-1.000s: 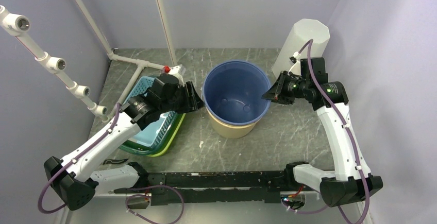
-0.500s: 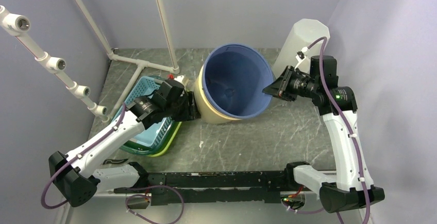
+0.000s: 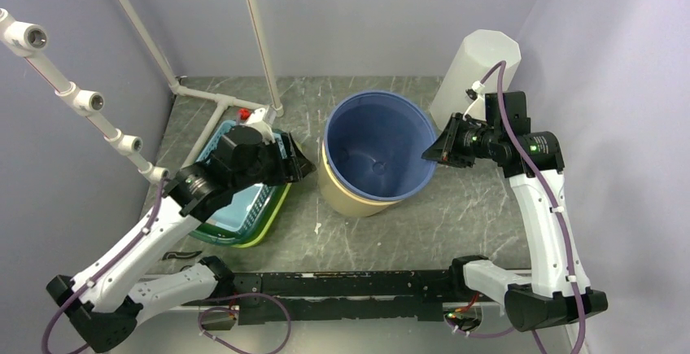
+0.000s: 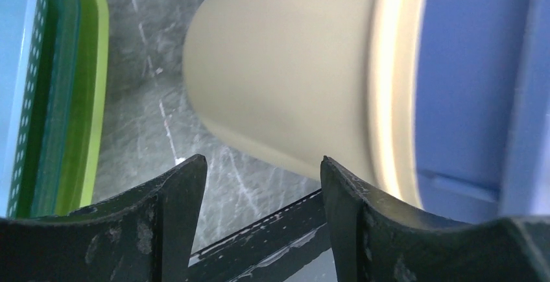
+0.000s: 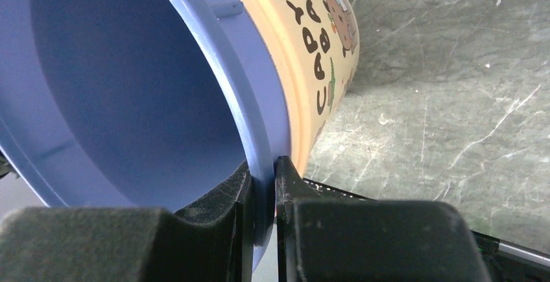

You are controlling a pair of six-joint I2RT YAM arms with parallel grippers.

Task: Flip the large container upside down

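The container (image 3: 376,149) stands mouth-up at mid-table (image 3: 464,220), slightly tilted. The right gripper (image 5: 263,168) is clenched on the right side of its blue rim. The left gripper (image 4: 259,165) is spread, grasping nothing, just left of its tan wall

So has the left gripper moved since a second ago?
Yes. The left gripper has backed off the large container, pulling left over the fixed blue basket, its jaws open.
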